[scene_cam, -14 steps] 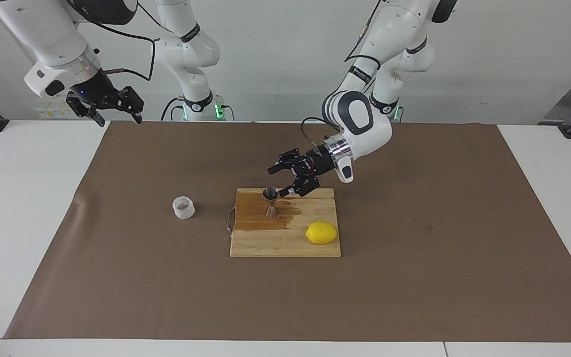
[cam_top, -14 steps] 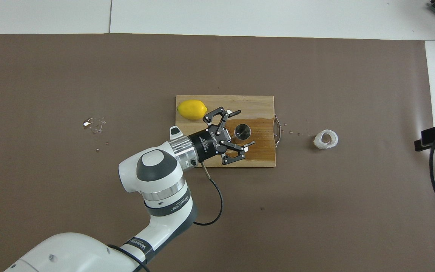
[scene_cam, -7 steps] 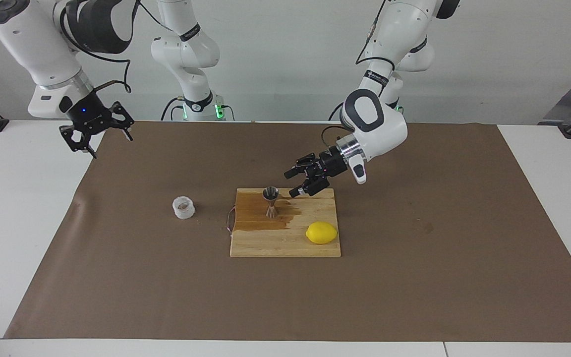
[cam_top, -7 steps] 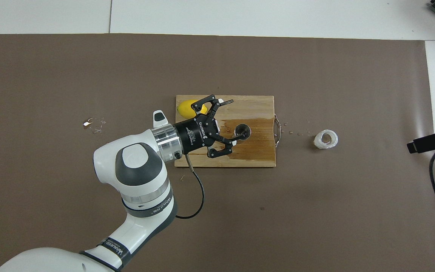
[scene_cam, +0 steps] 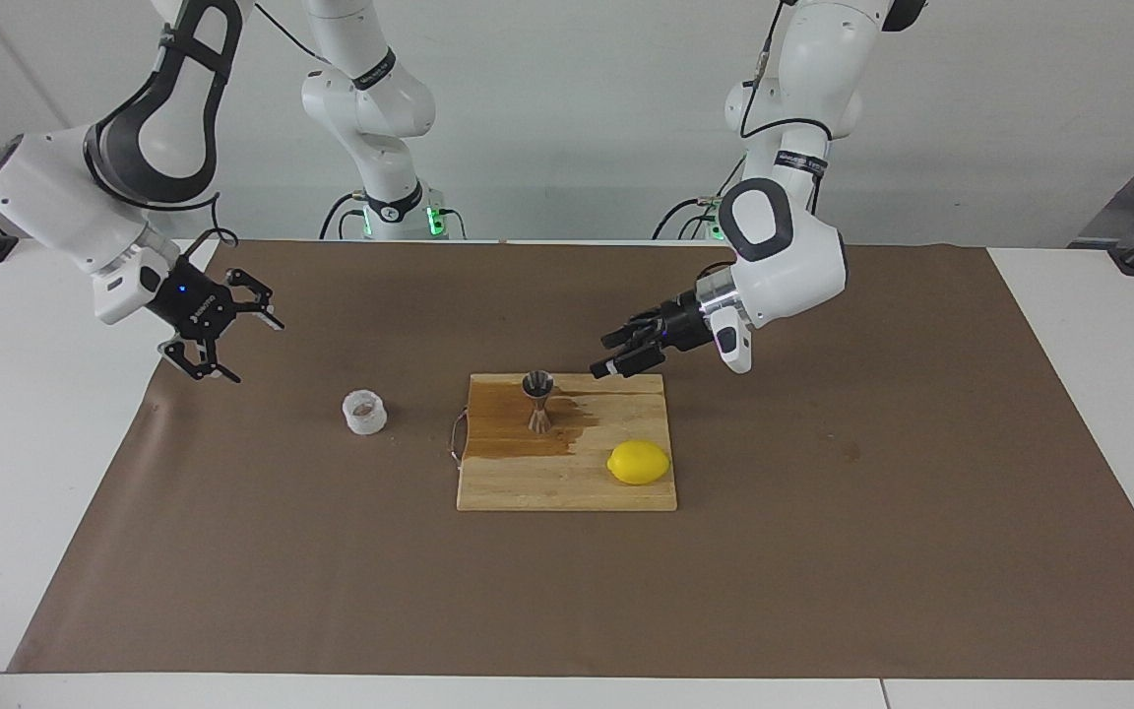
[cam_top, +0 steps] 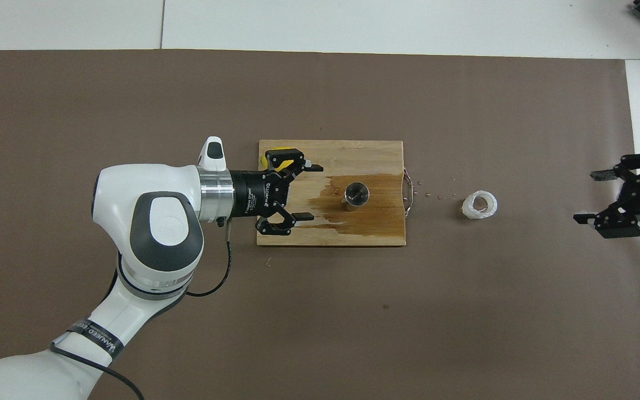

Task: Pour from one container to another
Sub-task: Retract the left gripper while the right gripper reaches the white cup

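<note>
The steel jigger stands upright on the wet part of a wooden cutting board; it also shows in the overhead view. The translucent white cup sits upright on the brown mat beside the board, toward the right arm's end, and shows in the overhead view. My left gripper is open and empty, over the board's edge toward the left arm's end, apart from the jigger. My right gripper is open and empty, above the mat's edge, well apart from the cup.
A lemon lies on the board, partly covered by the left gripper from above. The board has a dark wet stain and a metal handle. Droplets dot the mat between board and cup, and a small splash lies toward the left arm's end.
My left gripper has drawn back from the jigger toward the left arm's end, still open. My right gripper has come down and swung in over the mat's edge toward the cup.
</note>
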{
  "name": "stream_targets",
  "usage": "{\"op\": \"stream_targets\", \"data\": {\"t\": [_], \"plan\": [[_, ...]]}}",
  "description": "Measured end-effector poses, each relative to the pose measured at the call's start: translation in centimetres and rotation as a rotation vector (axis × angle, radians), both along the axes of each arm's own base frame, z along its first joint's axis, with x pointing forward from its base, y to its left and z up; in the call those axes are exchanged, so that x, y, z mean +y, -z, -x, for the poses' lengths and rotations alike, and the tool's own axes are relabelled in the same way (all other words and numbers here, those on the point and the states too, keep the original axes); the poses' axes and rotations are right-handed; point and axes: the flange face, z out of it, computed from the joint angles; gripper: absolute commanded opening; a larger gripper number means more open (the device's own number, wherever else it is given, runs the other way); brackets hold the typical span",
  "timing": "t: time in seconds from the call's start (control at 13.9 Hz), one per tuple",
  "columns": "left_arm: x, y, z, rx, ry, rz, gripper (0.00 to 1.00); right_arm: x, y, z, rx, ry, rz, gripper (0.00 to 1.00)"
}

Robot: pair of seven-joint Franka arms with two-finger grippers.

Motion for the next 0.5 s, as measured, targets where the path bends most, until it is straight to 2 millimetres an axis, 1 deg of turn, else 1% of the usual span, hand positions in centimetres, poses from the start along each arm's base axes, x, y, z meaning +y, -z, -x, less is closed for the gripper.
{"op": "stream_targets", "data": {"t": [0.22,0.36,0.5], "plan": [[0.4,-0.4,0.5,-0.055,0.146,-0.134,1.0,0.7,4.1,-0.9,-0.063,-0.118,-0.092,1.0],[0.8,-0.7,0.7,-0.089,0.217,-0.208,1.0,1.3,6.1,-1.3,-0.079,-0.172,-0.119,1.0],[1.6,-1.4,0.5,-0.153,0.322,-0.332,1.0,2.1,8.2,-1.5,-0.106,-0.21,-0.172,1.0]]}}
